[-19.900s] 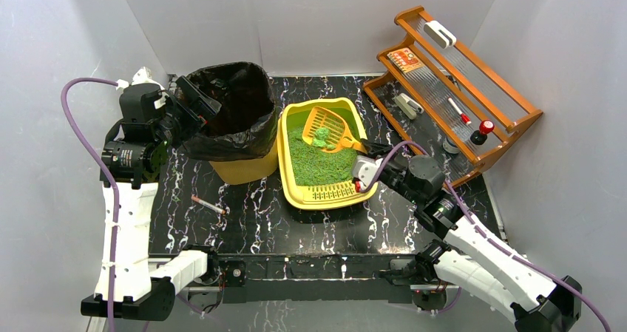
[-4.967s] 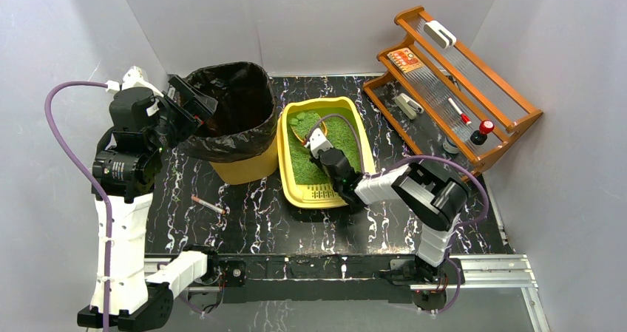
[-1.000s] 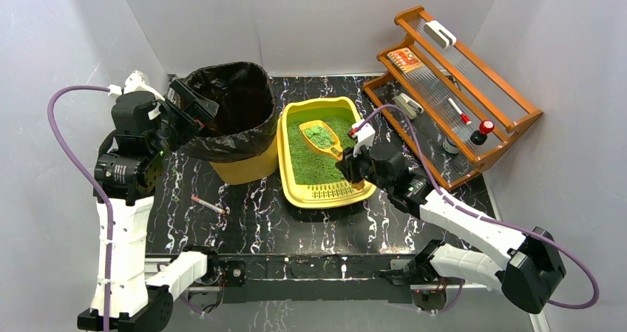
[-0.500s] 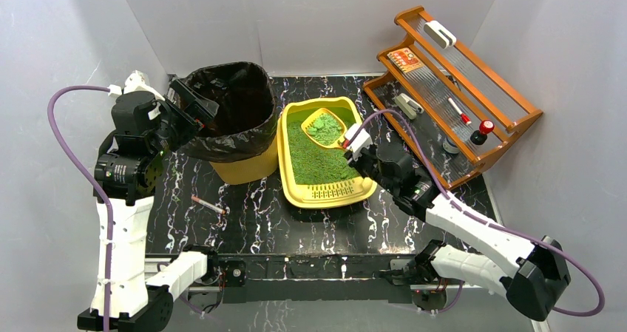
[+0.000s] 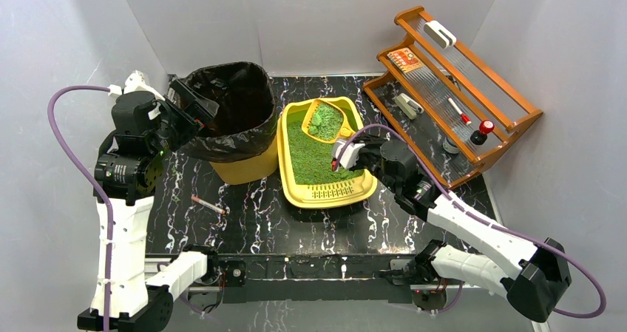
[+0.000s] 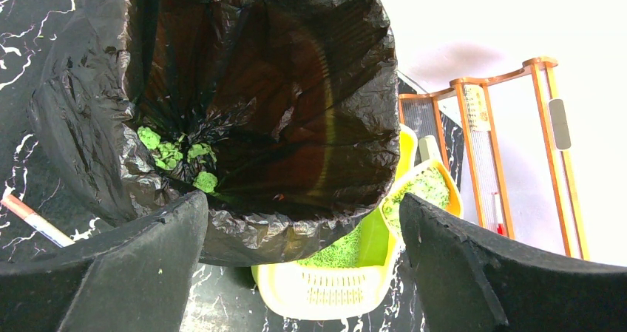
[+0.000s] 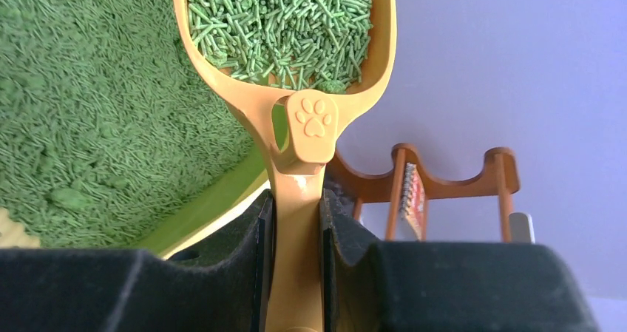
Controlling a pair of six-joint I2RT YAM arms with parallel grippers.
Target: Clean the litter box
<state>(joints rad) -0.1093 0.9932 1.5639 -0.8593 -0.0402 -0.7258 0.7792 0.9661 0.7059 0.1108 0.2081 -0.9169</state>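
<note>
Scoop (image 5: 326, 120) still at litter box (image 5: 325, 194) far end, right jaws clamping it, left jaws apart

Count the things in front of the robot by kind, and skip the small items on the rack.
Containers: 2, the litter box and the bin
Tools: 1, the scoop
Racks: 1, the wooden rack
Sticks: 1, the thin stick
Total: 5

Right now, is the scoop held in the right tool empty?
No, the orange scoop clamped in the right tool is heaped with green litter pellets.
</note>
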